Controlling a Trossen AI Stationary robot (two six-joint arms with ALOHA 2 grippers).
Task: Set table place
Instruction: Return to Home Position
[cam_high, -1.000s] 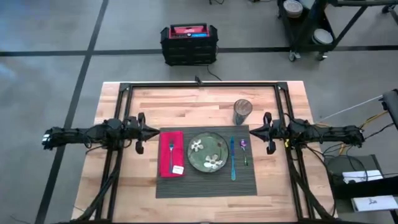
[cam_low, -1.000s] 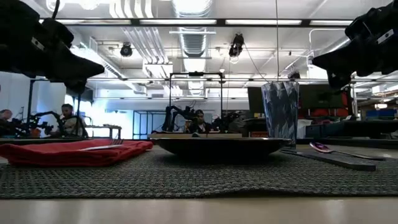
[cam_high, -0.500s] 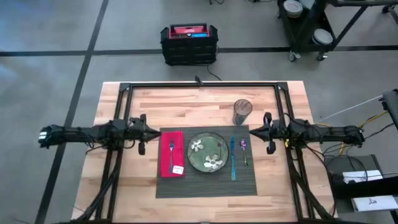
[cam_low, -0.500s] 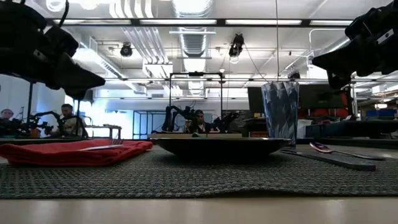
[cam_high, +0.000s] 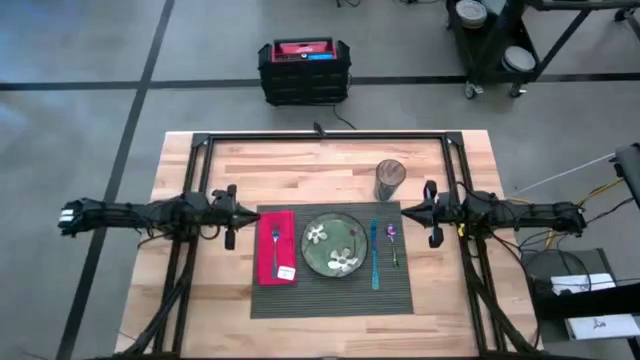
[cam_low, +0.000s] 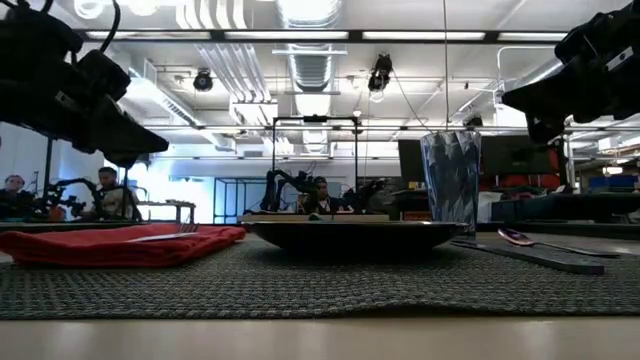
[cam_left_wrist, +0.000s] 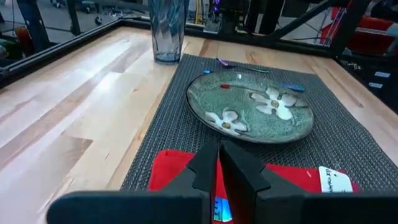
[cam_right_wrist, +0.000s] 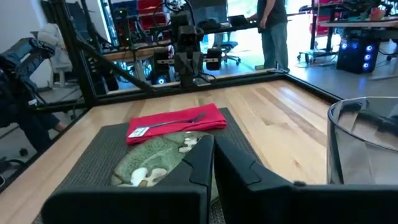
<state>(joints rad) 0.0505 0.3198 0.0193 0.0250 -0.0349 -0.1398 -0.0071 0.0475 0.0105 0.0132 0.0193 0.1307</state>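
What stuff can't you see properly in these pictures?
1. Inside of the cup: too small in the high view, and the right wrist view's edge cuts it off.
2. Words on the napkin's white tag: too small to read in any view.
3. The plate's flowers in the low view: it shows edge-on, so only the rim appears.
4. People in the room behind, low view: too small to tell what they do.

1. Desk (cam_high: 290, 165): pale wood, plank seams.
2. Placemat (cam_high: 330, 295): dark grey, finely ribbed.
3. Napkin (cam_high: 265, 250): red, white tag.
4. Plate (cam_high: 333, 245): speckled green, white flowers.
5. Cup (cam_high: 389, 180): smoky blue.
6. Knife (cam_high: 375, 262): blue.
7. Spoon (cam_high: 391, 232): purple bowl.
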